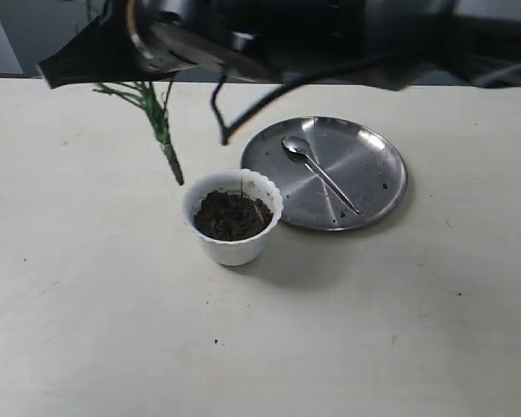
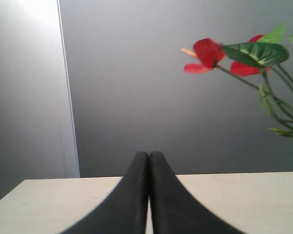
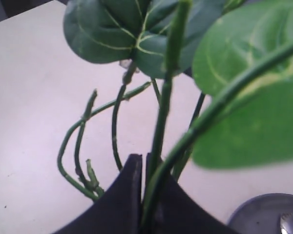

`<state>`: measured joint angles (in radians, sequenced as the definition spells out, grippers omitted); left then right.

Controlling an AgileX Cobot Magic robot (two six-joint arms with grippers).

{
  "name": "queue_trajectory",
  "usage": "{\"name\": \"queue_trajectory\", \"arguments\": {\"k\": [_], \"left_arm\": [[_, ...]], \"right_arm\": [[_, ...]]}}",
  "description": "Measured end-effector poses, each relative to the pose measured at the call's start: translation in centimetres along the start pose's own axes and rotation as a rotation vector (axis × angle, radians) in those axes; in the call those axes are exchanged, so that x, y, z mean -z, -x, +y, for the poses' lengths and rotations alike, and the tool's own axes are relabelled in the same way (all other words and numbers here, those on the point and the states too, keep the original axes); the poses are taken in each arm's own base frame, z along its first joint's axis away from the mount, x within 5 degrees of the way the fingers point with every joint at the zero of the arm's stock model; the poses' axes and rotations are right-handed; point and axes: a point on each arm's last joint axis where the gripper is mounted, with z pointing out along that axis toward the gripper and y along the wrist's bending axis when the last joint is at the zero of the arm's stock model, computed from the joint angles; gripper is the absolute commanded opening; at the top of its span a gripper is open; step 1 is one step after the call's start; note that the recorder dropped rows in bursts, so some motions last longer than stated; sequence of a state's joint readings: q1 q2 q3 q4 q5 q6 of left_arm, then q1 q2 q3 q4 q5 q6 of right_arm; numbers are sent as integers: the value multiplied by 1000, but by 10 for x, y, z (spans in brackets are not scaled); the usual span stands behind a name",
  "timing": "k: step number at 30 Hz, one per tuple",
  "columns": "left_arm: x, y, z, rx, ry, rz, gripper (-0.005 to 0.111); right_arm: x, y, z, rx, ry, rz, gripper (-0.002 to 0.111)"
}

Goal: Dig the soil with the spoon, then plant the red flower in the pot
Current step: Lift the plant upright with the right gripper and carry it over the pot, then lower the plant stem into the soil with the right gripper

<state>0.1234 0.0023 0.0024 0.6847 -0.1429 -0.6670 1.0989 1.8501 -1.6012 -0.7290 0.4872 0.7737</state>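
Note:
The white scalloped pot (image 1: 232, 251) stands mid-table, filled with dark soil (image 1: 232, 215). Beside it, the silver spoon (image 1: 318, 170) lies on a round steel plate. My right gripper (image 3: 145, 162) is shut on the green stems of the red flower (image 3: 161, 122). In the exterior view the stem bundle (image 1: 159, 120) hangs in the air up and left of the pot, its brownish base apart from the rim. The red blooms (image 2: 207, 52) show in the left wrist view. My left gripper (image 2: 149, 157) is shut, with nothing in it, above the table.
The steel plate (image 1: 369, 169) sits right of the pot, nearly touching it; its edge (image 3: 261, 214) also shows in the right wrist view. A dark arm and cable (image 1: 243, 113) hang across the top of the exterior view. The pale table (image 1: 87, 304) stretches all round.

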Motion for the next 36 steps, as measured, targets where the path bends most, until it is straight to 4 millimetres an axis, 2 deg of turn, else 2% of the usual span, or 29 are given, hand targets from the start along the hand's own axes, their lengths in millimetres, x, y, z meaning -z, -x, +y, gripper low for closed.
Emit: {"name": "queue_trajectory", "arguments": {"k": [2, 8, 12, 14, 19, 22, 29, 36], "left_arm": [[0, 0, 0, 0, 0, 0, 0], [0, 0, 0, 0, 0, 0, 0], [0, 0, 0, 0, 0, 0, 0], [0, 0, 0, 0, 0, 0, 0], [0, 0, 0, 0, 0, 0, 0], [0, 0, 0, 0, 0, 0, 0], [0, 0, 0, 0, 0, 0, 0], [0, 0, 0, 0, 0, 0, 0]], "right_arm": [[15, -8, -16, -31, -5, -44, -1], [43, -43, -65, -109, -36, -113, -1], [45, -70, -89, -134, -126, -107, -1], [44, -80, -96, -203, -179, -108, -1], [46, -83, -109, -354, -309, -165, -1], [46, -82, -110, -367, -321, -172, -1], [42, -85, -85, -307, -45, -80, -1], [63, -71, -76, -269, 90, -111, -1]]}}
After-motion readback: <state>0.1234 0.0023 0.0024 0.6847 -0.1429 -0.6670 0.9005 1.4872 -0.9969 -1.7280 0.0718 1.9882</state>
